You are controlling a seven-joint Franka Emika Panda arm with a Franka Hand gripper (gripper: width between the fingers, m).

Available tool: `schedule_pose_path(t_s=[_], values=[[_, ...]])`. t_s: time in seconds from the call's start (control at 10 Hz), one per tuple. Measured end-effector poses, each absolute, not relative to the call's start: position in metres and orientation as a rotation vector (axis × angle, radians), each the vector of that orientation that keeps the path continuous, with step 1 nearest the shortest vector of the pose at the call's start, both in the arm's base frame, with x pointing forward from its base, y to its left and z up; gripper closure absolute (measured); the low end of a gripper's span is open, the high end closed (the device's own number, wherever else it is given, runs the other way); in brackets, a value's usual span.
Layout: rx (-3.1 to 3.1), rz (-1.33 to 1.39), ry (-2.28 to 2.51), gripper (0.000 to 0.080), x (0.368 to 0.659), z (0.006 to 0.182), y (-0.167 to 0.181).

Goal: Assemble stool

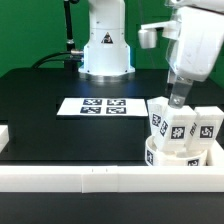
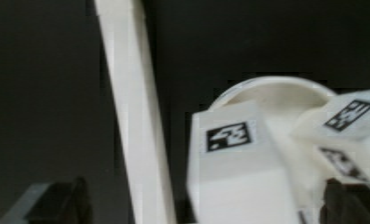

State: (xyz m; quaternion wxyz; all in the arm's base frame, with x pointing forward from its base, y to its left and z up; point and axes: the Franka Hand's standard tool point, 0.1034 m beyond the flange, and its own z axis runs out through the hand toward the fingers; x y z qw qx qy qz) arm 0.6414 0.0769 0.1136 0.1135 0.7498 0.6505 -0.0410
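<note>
Stool parts are bunched at about 4 o'clock on the black table point(image 1: 60, 90), tight in the corner where the front border rail point(image 1: 90, 178) meets the side rail. That reads as deliberate: the rails act as a stop, so the seat can't slide while a leg is pushed or turned into it.

Nearest the camera, the seat disc point(image 1: 178, 155) lies flat against the front rail. On it stand three tagged legs: one at its 9 o'clock point(image 1: 159, 119), one in the middle point(image 1: 179, 124), one at 3 o'clock point(image 1: 206, 123). All look roughly upright; whether each is fully seated in its socket can't be told.

The gripper point(image 1: 179, 98) hangs straight down on the middle leg, fingers at its top. It's open, not clamped on it. The wrist view shows only dark finger tips point(image 2: 57, 200) at the frame edge, a rail point(image 2: 137, 110), the seat rim point(image 2: 271, 95) and two tagged legs point(image 2: 232, 135).

Obstacles: neighbour legs sit close on both sides of the fingers, little room to spread. Rails block approach from 5–6 o'clock.

Further out, the marker board point(image 1: 100, 105) lies flat at 12 o'clock from the seat's left, well apart. Behind it is the arm base point(image 1: 105, 50), out of the way.
</note>
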Motion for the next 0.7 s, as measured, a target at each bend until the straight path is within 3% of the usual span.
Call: schedule_pose_path(t_s=[0.7], values=[[2.215, -0.169, 1.901, 0.0150, 0.6375, 0.1031, 0.0711]])
